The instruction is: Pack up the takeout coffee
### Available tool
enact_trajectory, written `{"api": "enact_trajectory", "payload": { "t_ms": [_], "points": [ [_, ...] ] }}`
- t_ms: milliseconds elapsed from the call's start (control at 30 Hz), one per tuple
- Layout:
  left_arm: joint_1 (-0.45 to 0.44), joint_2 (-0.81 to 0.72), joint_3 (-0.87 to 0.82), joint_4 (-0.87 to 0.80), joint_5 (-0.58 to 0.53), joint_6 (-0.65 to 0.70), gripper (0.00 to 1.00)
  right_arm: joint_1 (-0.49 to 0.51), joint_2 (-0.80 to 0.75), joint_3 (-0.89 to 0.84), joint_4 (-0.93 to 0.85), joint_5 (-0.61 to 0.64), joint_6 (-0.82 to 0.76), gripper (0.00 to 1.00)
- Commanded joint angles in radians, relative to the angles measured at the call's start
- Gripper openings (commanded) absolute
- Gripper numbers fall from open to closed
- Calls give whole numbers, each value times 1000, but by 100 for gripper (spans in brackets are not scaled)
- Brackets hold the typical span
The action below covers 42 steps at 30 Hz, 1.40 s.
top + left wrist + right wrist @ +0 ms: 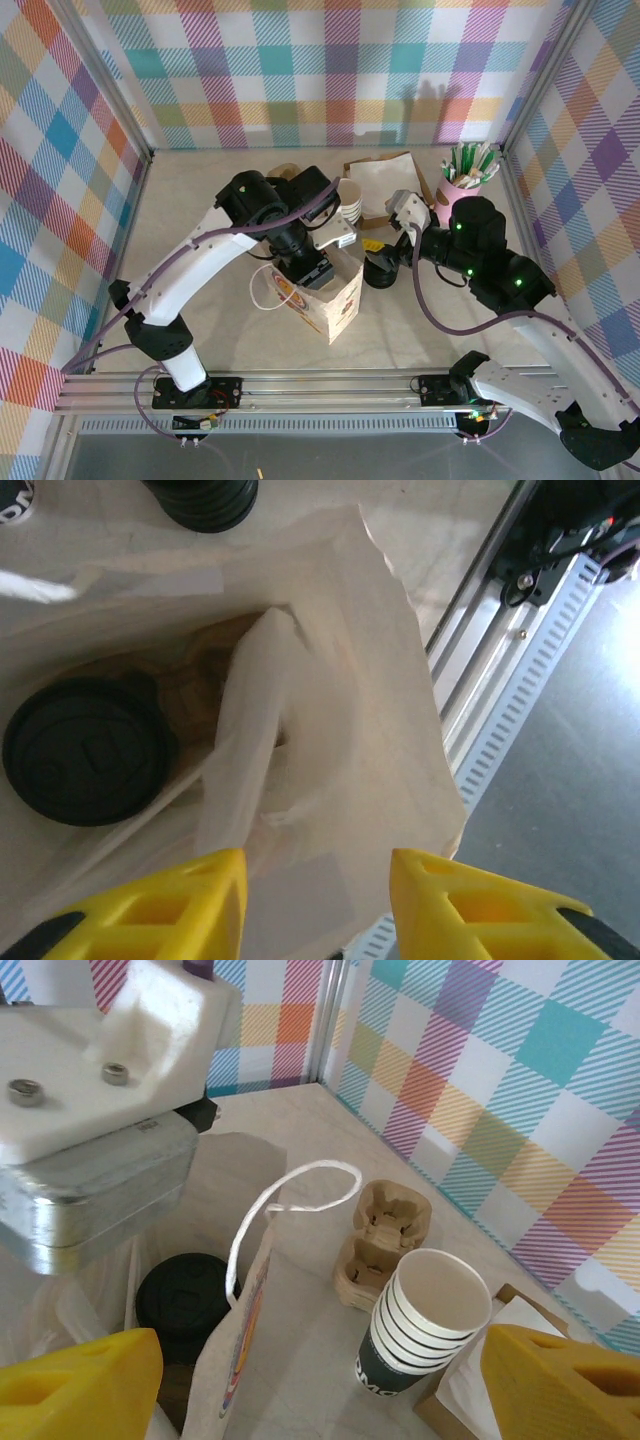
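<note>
Left claw point(315, 870), parted and empty, hangs over the mouth of the paper bag point(390, 740); the takeout coffee point(85, 750) stands upright inside the bag, below it, lid up. Right claw point(320, 1360), wide and empty, hovers beside the bag, farther off.

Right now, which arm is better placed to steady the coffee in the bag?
Left. The left pincer, open, hangs directly over the bag's mouth, the takeout coffee just below inside. The right pincer, also open, sits beside the bag.

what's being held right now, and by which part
Nothing held: left end effector and right end effector are open; the takeout coffee sits free inside the bag.
</note>
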Motion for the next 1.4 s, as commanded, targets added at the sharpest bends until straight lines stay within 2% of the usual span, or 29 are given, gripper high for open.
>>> {"api": "enact_trajectory", "payload": {
  "t_ms": [0, 133, 267, 367, 467, 600, 867, 1033, 1367],
  "points": [
    [8, -8, 34, -177, 12, -12, 52, -7, -17, -14, 1, 22, -13, 83],
    [8, -25, 53, -176, -32, -5, 53, -10, -7, -11, 13, 57, -8, 83],
    [9, -35, 135, -155, -108, 0, 53, -22, 78, 42, -14, 159, 31, 86],
    [9, -39, 212, -113, -192, -6, 55, -66, 176, 106, -39, 187, 96, 86],
    [9, -60, 235, -14, -324, -53, 60, -153, 268, 161, -44, 212, 225, 83],
    [10, -125, 161, 173, -444, -109, 64, -252, 416, 243, -70, 215, 392, 79],
    [14, -227, 29, 416, -662, -131, 72, -309, 838, 500, -168, 265, 525, 76],
    [20, -262, -1, 446, -724, -121, 73, -318, 1088, 675, -212, 306, 560, 76],
    [20, -377, -90, 446, -811, -159, 73, -344, 1437, 984, -317, 374, 568, 79]
  ]
}}
